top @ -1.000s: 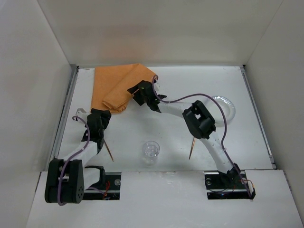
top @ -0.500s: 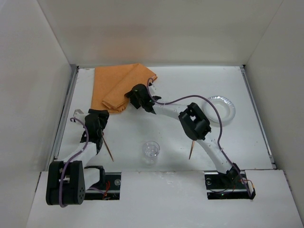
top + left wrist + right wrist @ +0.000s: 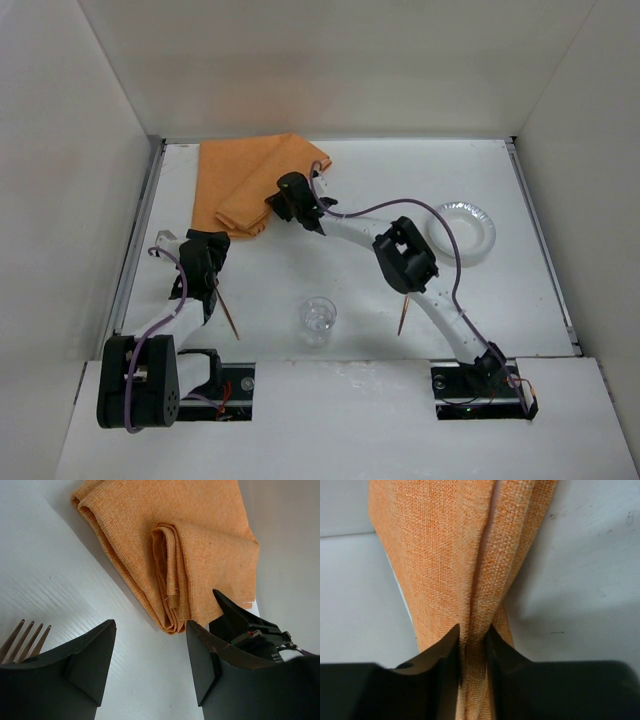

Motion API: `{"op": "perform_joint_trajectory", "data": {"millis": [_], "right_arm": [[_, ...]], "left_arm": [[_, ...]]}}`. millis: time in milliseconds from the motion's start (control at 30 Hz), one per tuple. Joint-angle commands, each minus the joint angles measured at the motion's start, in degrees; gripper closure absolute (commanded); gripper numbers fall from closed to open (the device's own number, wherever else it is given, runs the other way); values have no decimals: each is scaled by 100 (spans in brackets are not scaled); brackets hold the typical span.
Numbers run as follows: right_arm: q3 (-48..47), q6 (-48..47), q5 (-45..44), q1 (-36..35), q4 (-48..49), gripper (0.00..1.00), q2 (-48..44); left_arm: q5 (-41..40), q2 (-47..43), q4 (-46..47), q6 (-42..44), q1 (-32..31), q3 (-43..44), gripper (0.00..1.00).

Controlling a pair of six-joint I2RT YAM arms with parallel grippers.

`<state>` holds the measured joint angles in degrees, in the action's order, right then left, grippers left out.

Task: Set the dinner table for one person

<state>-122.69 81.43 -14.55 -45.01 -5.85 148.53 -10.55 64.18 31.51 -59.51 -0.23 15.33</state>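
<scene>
Dinner table (image 3: 290,275), white, spanning the floor beneath both arms.
Right gripper (image 3: 472,630): jaws pinched on a fold of the orange cloth (image 3: 250,180) at far left. Left gripper (image 3: 150,626): jaws apart over bare table, near a fork (image 3: 25,636). Plate (image 3: 461,232) at right; glass (image 3: 319,318) near front.

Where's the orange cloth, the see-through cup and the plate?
orange cloth (image 3: 252,182): top external view, middle of the folded fabric.
clear cup (image 3: 319,318): top external view, middle of the cup.
plate (image 3: 489,233): top external view, its right rim.
</scene>
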Motion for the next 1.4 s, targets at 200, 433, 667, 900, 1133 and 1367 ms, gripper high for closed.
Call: {"op": "perform_joint_trajectory", "data": {"millis": [200, 433, 667, 900, 1133, 1367], "right_arm": [[1114, -996, -593, 50, 812, 83, -1211], [2441, -1910, -620, 50, 1498, 84, -2511], [4523, -2622, -523, 155, 2087, 84, -4084], [6896, -3229, 468, 752, 2316, 84, -5868], [8199, -3291, 1358, 1595, 2202, 83, -6389], [8139, -3458, 1534, 2334, 2070, 85, -6056]], "left_arm": [[-62, 120, 286, -8, 1, 5, 44], [-62, 226, 216, -70, -122, 172, 46], [-229, 287, 102, -175, -455, 338, 46], [-554, 499, -48, -88, -1018, 585, 47], [-888, 648, -399, 281, -1387, 980, 47], [-993, 947, -882, 781, -1502, 1437, 47]]}}
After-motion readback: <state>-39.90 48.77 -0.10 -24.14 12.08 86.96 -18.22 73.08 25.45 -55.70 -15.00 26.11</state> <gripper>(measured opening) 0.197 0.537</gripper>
